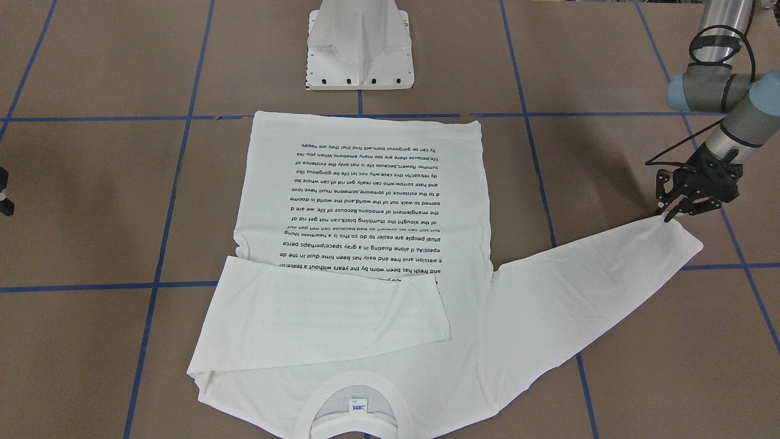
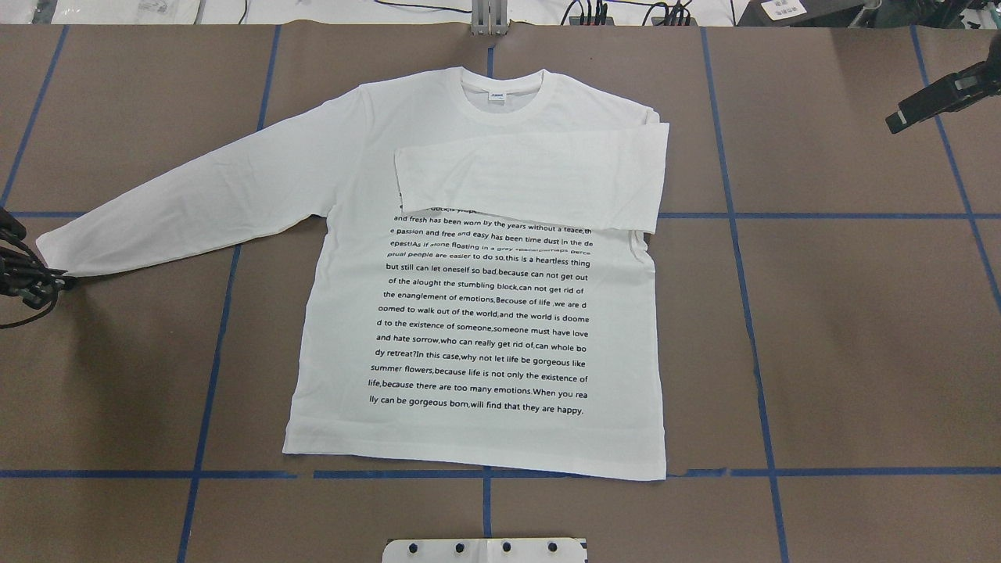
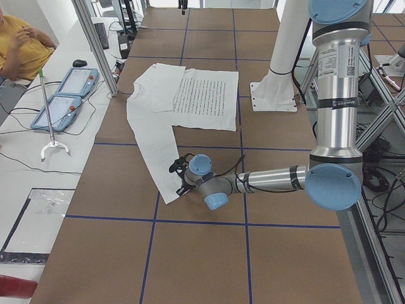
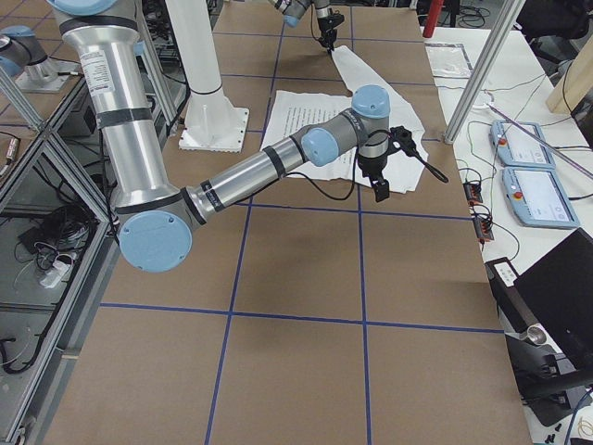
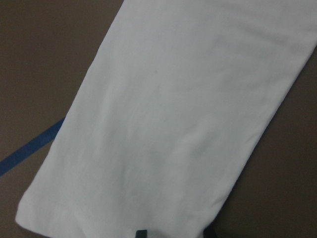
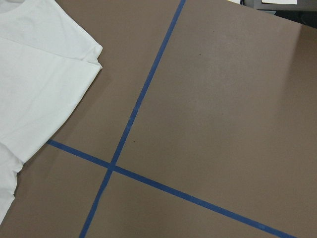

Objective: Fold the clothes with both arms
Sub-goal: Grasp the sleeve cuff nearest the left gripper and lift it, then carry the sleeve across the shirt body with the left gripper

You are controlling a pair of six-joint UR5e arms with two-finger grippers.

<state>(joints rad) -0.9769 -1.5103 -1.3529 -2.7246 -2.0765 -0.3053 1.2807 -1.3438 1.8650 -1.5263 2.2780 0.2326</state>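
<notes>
T-shirt [image 2: 477,313] lies flat, collar away from robot, hem toward pedestal base [image 1: 359,55].

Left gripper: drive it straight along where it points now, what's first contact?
The outstretched sleeve's cuff on the T-shirt. The left gripper points down at it, with its fingertips at the cuff's edge in the wrist view and the table just beneath. Whether it touches yet is unclear.

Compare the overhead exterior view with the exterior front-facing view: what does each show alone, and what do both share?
Overhead only: cables beyond the table. Front-facing only: the left arm with its tubes and blue joint caps, and the pedestal's upright. Both: the T-shirt, one sleeve folded across its chest, and the left gripper at the other sleeve's cuff.
</notes>
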